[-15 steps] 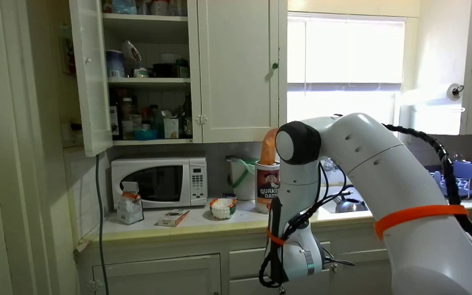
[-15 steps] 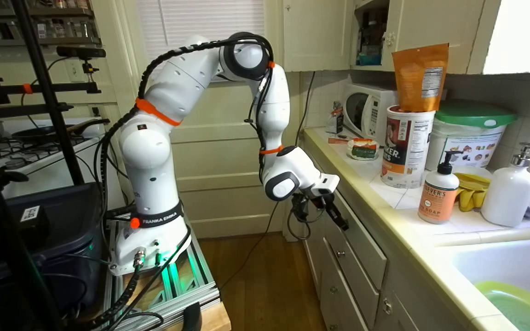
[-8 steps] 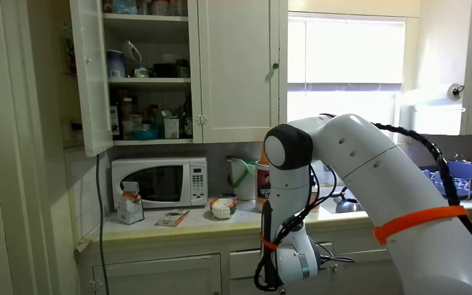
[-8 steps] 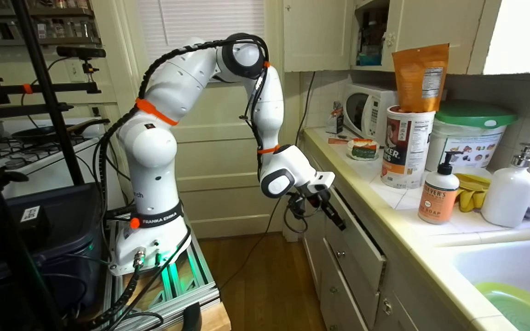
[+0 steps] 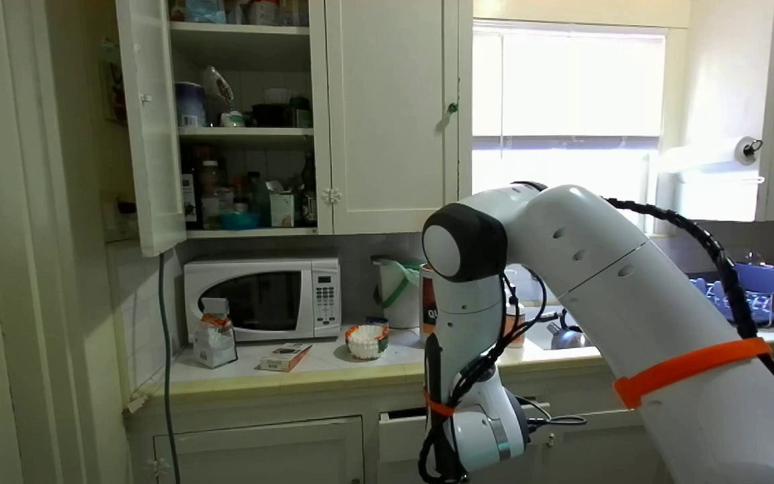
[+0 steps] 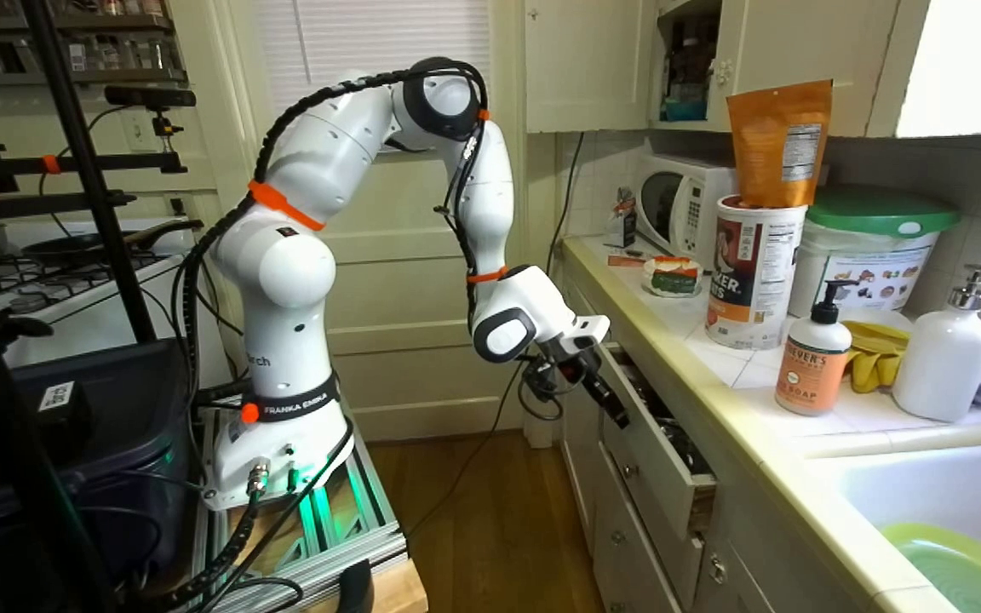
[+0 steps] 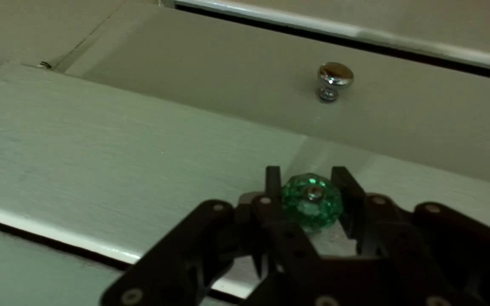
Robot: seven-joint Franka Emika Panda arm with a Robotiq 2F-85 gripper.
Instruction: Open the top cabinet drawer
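Observation:
The top cabinet drawer is partly open. Its cream front [image 6: 662, 470] stands out from the cabinet, and dark items show inside in an exterior view. In an exterior view the drawer front [image 5: 400, 438] shows left of the arm, with a dark gap above it. In the wrist view the drawer front [image 7: 121, 140] is a pale slanted band. It carries a green faceted glass knob [image 7: 313, 208]. My gripper [image 7: 307, 173] has its black fingers on both sides of this knob, close against it. My gripper [image 6: 621, 417] also shows in an exterior view at the drawer front.
A lower drawer with a chrome knob [image 7: 334, 78] is near the gripper. The counter edge [image 6: 712, 366] overhangs the drawers. A microwave [image 5: 263, 299], an oats canister [image 6: 754, 272] and a soap bottle [image 6: 812, 358] stand on the counter. A cupboard door [image 5: 152, 128] hangs open above.
The top drawer has come out of the cabinet, from nearly flush to partly open, showing its contents. My gripper has moved with it, away from the cabinet toward the robot base.

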